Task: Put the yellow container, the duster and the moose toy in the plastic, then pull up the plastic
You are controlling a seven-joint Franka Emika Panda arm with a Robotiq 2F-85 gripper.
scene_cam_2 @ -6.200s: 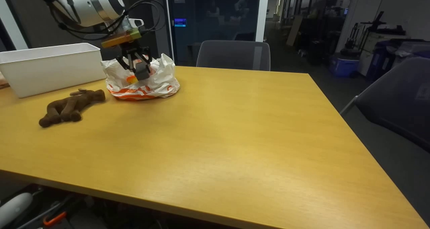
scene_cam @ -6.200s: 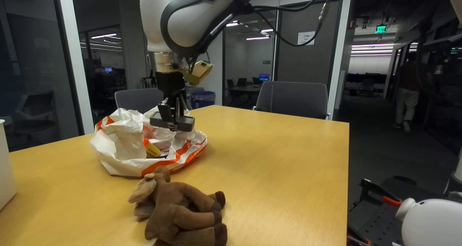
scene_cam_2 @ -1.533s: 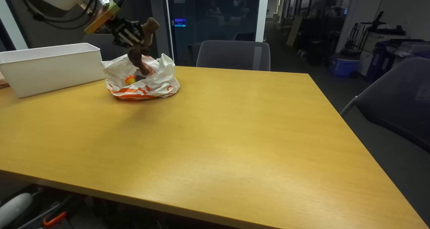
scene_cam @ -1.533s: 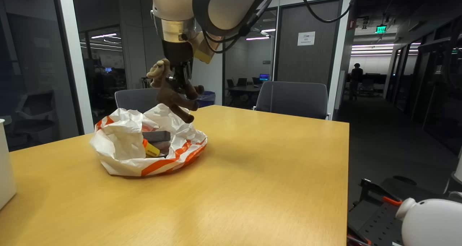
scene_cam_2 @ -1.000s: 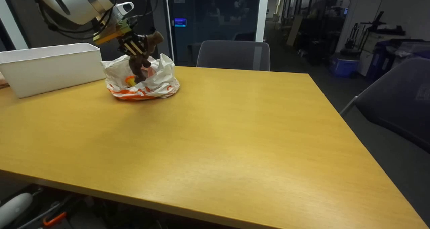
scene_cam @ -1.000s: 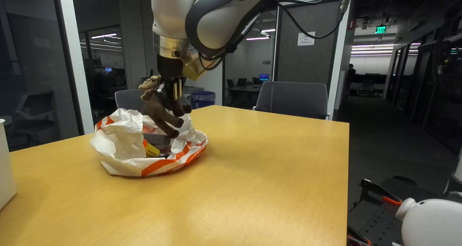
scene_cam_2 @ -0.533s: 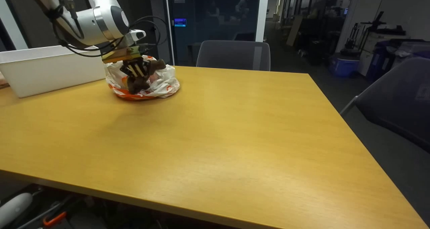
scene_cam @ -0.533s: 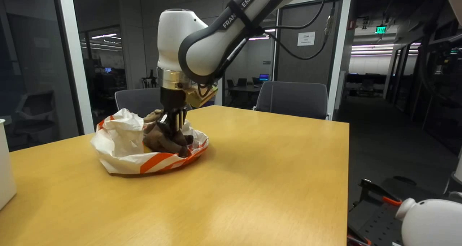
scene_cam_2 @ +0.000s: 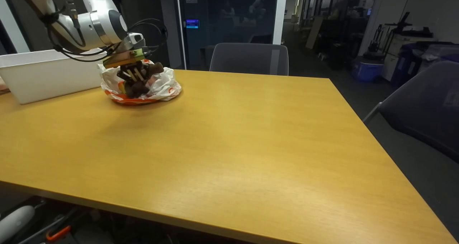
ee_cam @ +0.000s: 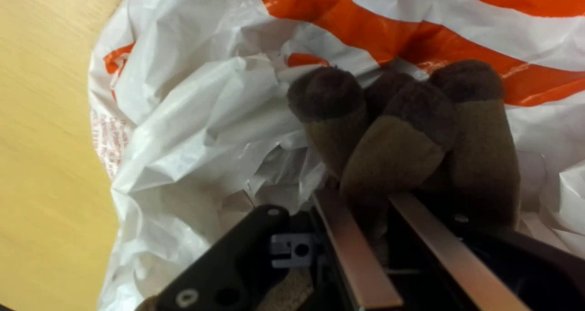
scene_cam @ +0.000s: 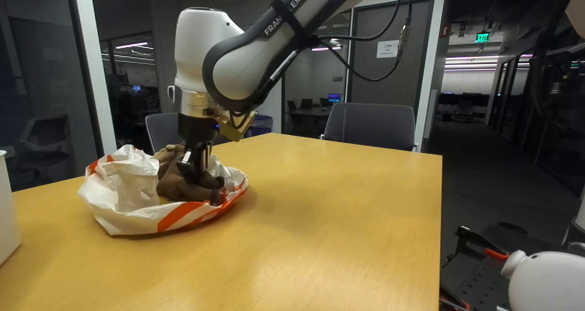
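Observation:
The plastic (scene_cam: 116,194), a crinkled white bag with orange print, lies with its mouth up on the table. Down inside it sits the moose toy (scene_cam: 171,183), its brown legs (ee_cam: 393,151) pointing toward the orange-striped rim in the wrist view. My gripper (scene_cam: 197,176) reaches into the bag from above and is shut on the toy's body, with brown plush between the fingers. A small patch of the yellow container (scene_cam_2: 122,87) shows beside the toy in an exterior view. The duster is hidden, covered by the toy and the bag's wall.
A long white box (scene_cam_2: 50,75) stands close beside the bag. The wooden table (scene_cam_2: 251,136) stretches away on the bag's far side from that box. Chairs (scene_cam: 370,126) stand at the table's edge.
Earlier the toy lay on the table while the gripper held the duster over the bag. The toy was then carried over and lowered in. Since half a second ago, bag, toy and gripper have shifted toward the white box.

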